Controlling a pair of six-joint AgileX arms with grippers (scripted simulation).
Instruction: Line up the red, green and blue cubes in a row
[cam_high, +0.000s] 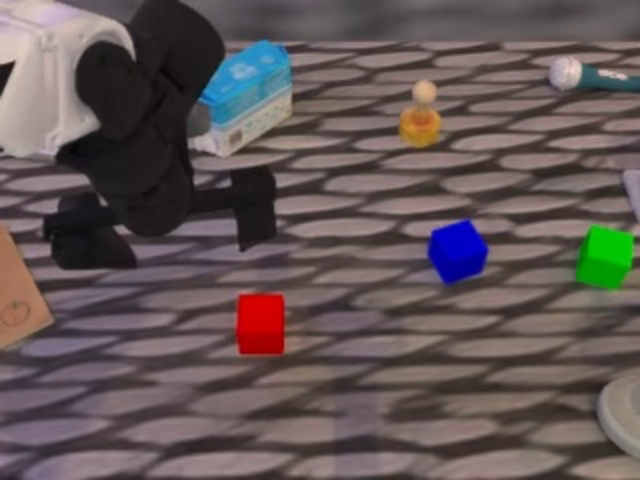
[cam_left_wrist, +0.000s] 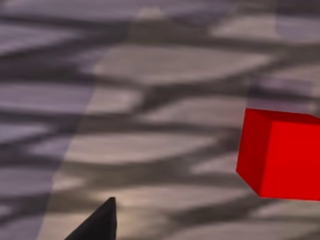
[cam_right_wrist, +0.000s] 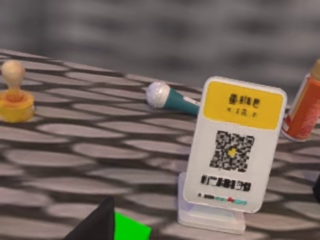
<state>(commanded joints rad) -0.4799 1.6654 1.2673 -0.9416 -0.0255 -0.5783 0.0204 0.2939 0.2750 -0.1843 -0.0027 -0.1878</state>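
Note:
The red cube (cam_high: 260, 322) sits on the table left of centre. The blue cube (cam_high: 457, 250) lies right of centre, turned slightly. The green cube (cam_high: 604, 257) is near the right edge. My left gripper (cam_high: 170, 235) hangs open just behind and to the left of the red cube, holding nothing. Its wrist view shows the red cube (cam_left_wrist: 280, 155) off to one side of one dark fingertip (cam_left_wrist: 100, 225). My right gripper (cam_right_wrist: 142, 220) is out of the top view and open. One of its fingertips (cam_right_wrist: 100, 225) shows, with the green cube (cam_right_wrist: 131, 227) beyond it.
A light-blue and white box (cam_high: 248, 95) lies behind my left arm. A yellow stamp (cam_high: 420, 118) and a teal microphone (cam_high: 590, 75) stand at the back. A brown card (cam_high: 20, 290) lies at the left edge. A QR sign (cam_right_wrist: 235, 150) and an orange can (cam_right_wrist: 305, 107) stand near the green cube.

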